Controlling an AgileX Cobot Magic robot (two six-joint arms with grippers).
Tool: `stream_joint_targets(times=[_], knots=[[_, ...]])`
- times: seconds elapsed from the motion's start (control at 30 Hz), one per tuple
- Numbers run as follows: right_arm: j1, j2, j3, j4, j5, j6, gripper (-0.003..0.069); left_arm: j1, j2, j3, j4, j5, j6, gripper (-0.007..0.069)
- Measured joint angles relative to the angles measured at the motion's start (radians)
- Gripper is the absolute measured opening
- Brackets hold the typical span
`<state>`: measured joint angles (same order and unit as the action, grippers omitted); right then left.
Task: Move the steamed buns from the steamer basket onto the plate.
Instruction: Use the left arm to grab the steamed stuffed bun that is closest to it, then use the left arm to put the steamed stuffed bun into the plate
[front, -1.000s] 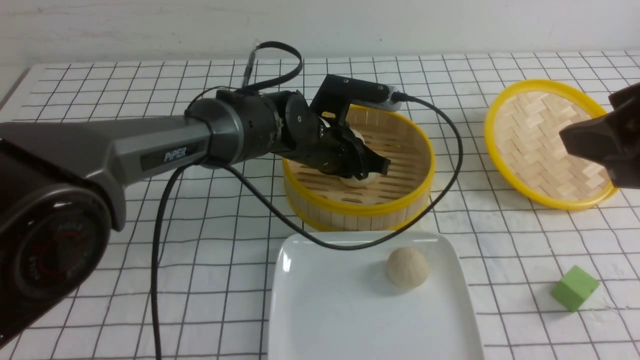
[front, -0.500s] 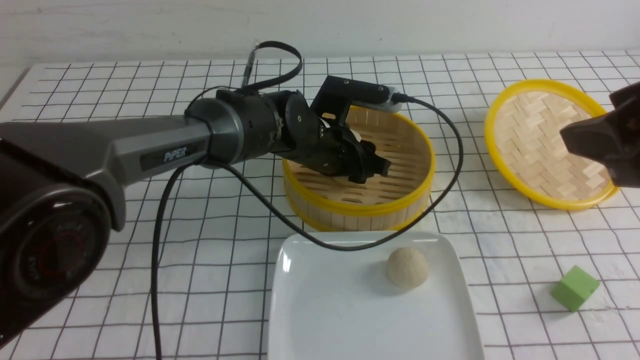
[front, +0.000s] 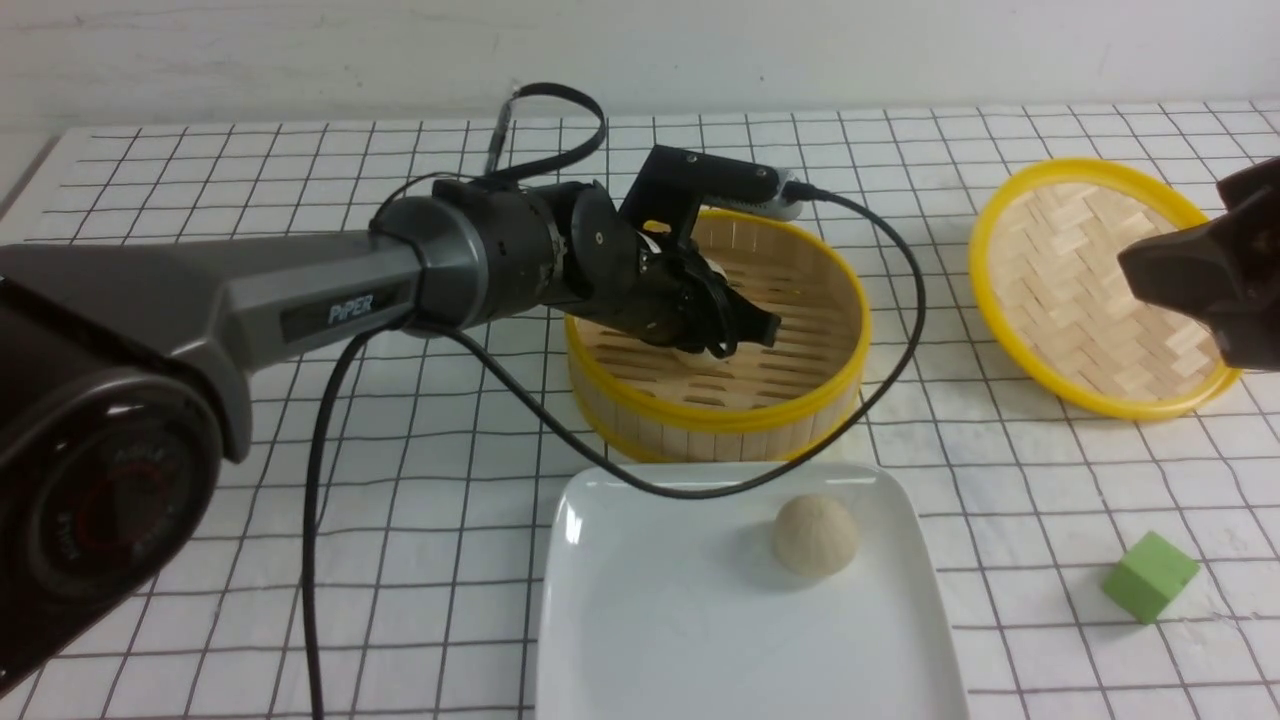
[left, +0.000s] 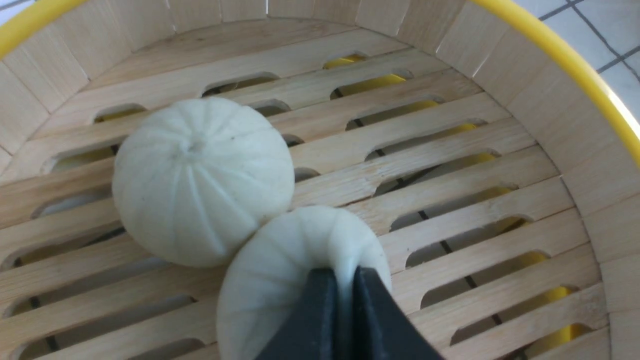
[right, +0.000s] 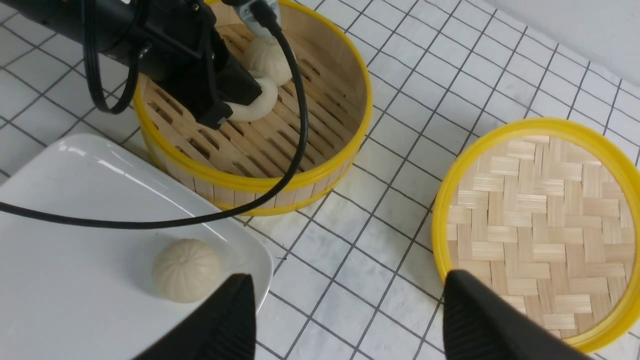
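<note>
The left arm reached in from 9 o'clock, its long grey forearm lying low and nearly level over the bench (front: 200, 160), the wrist bent so that the left pincer (front: 745, 330) dipped over the rim into the steamer basket (front: 720, 415). The basket stood at the middle of the bench. Seen from the left wrist, the pincer's two black fingers (left: 315, 310) were pressed almost together, nipping a thin ridge of dough on top of one steamed bun, the pinched bun (left: 280, 280), which sat on the slatted floor near the basket's centre. A second bun (left: 200, 180) lay free on the slats, touching the pinched bun at roughly its 11 o'clock side – both were largely hidden behind the pincer in the front view. A black cable (front: 880, 370) looped from the wrist camera out over the basket's 3 o'clock rim and back across the far edge of the plate (front: 650, 620).

The plate lay at 6 o'clock from the basket, just beside it, with a third bun (front: 815, 535) resting upright on its far right part.

The right arm showed only its end, at the 3 o'clock edge of the front view, held above the woven lid (front: 1090, 290), which lay at 3 o'clock from the basket. The right pincer (right: 350, 320) was spread wide – nothing lay between its fingers. A green block (front: 1150, 575) sat on the bench at about 4 o'clock from the basket, well apart from the plate.
</note>
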<state>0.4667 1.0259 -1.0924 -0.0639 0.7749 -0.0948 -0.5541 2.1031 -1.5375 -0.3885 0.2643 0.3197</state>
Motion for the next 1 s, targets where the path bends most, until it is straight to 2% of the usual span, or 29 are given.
stream_joint_targets(times=[0.27, 0.63, 0.8, 1.0], knots=[[0.0, 0.0, 0.0, 0.0, 0.0, 0.0, 0.0495, 0.0, -0.04, 0.001, 0.005, 0.024, 0.0, 0.0026], [0.0, 0.0, 0.0, -0.004, 0.0, 0.0, 0.0495, 0.0, -0.31, 0.001, 0.047, 0.182, -0.006, 0.0027], [0.0, 0.0, 0.0, -0.004, 0.0, 0.0, 0.0495, 0.0, -0.431, 0.001, 0.066, 0.332, -0.076, 0.0027], [0.0, 0.0, 0.0, -0.004, 0.0, 0.0, 0.0495, 0.0, -0.541, 0.001, 0.133, 0.554, -0.237, 0.0027]])
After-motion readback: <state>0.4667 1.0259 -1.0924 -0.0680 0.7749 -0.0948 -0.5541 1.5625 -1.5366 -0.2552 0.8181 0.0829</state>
